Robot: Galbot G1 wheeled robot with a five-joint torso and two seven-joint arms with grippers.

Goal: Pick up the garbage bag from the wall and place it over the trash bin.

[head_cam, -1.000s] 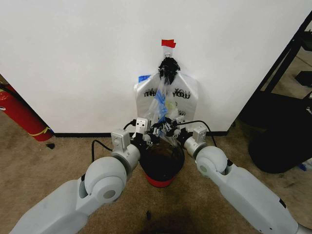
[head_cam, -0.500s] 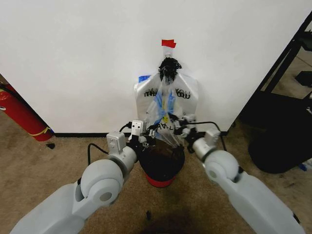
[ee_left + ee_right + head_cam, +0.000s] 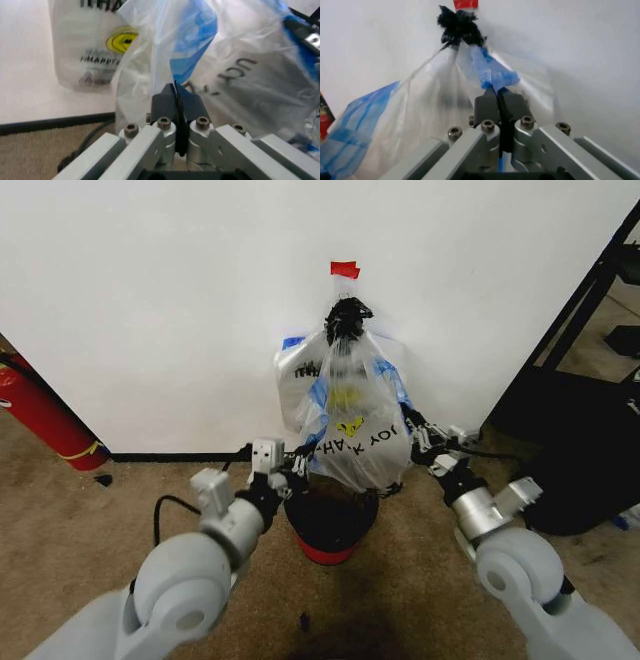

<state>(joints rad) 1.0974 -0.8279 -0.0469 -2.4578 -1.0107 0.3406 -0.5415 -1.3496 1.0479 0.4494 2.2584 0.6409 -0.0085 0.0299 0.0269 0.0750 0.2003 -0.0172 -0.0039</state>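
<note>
While garbage bag [image 3: 358,430] hangs from black knot on wall [image 3: 150,300] under red tape [image 3: 344,269], both grippers clench its edges: left gripper [image 3: 176,98] pinches blue-patched film, right gripper [image 3: 499,102] likewise. Bag spread wide between them, just above trash bin [image 3: 331,525]. White smiley bag [image 3: 87,52] behind, flat against wall

Head camera looks down; both wrist cameras closely share the garbage bag [image 3: 355,430].
</note>
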